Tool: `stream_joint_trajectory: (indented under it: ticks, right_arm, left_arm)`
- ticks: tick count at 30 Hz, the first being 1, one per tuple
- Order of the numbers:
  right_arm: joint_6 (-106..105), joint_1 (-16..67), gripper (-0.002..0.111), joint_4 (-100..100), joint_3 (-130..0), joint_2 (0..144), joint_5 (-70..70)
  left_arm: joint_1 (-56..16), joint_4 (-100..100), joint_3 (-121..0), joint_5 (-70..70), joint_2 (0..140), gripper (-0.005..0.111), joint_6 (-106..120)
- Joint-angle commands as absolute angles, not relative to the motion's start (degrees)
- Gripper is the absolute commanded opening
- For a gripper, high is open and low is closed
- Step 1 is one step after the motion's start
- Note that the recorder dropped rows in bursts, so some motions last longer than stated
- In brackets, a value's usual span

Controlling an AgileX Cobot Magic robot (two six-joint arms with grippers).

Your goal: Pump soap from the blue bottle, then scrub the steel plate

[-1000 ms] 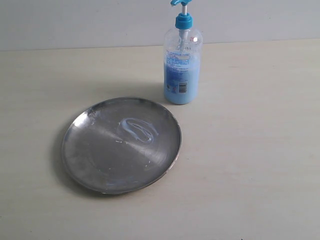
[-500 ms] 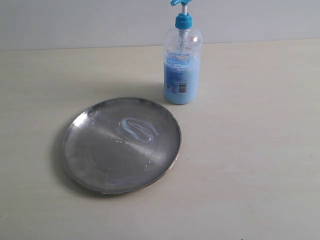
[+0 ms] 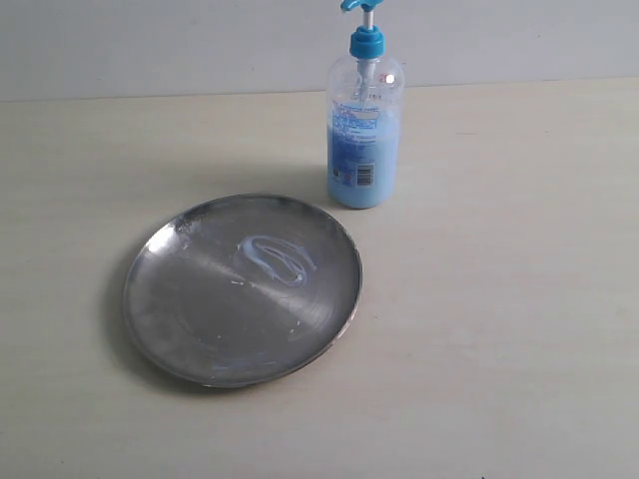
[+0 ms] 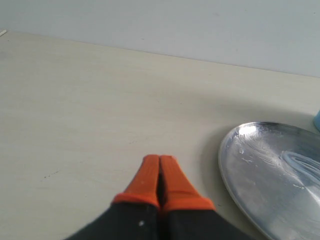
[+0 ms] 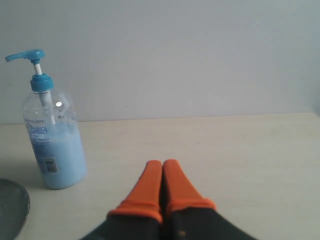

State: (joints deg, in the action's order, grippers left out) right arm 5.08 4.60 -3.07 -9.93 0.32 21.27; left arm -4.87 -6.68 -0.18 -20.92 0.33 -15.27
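1. On the pale table [image 3: 499, 319], in front of the grey wall [image 3: 150, 45], the blue bottle [image 3: 364, 130] stands upright, just behind the far-right rim of the steel plate [image 3: 150, 299], close to it but not touching.
2. Bottle contents: light-blue liquid fills about the lower two thirds, and the top part is clear. A tube runs down inside.
3. Blue collar and pump head are on top, with the head raised on its stem. The exterior view cuts the head off at the frame edge. The right wrist view shows the whole bottle [image 5: 52, 145], nozzle out to one side.
4. Plate lies flat on the table, left of centre in the exterior view, in front of the bottle.
5. Plate contents: the soap [image 3: 275, 257] is a thin looped, pale blue smear, a little off centre toward the bottle. A few tiny pale flecks sit nearer the front rim.
6. Left gripper [image 4: 159, 159]: orange fingertips pressed together with nothing between them, over bare table, beside the plate rim [image 4: 235, 165] and not touching it. The soap smear [image 4: 302, 162] shows in this view.
7. Right gripper [image 5: 162, 162]: orange fingertips pressed together, holding nothing, over bare table, apart from the bottle. A sliver of the plate edge [image 5: 10, 207] shows in this view.
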Motion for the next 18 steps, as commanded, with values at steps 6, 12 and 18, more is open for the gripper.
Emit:
stream_joint_trajectory:
  ticks: [6,12,18]
  right_arm:
    - [5.6,4.2,0.0,-5.1,-5.3,0.0,18.2]
    - [5.6,4.2,0.0,-5.2,-1.2,0.0,17.6]
    - [5.6,4.2,0.0,-5.2,0.0,0.0,17.4]
  left_arm:
    - [-4.7,-6.9,0.0,-20.6,0.0,0.0,-15.1]
    - [-4.7,-6.9,0.0,-20.6,0.0,0.0,-15.1]
    - [-4.7,-6.9,0.0,-20.6,0.0,0.0,-15.1]
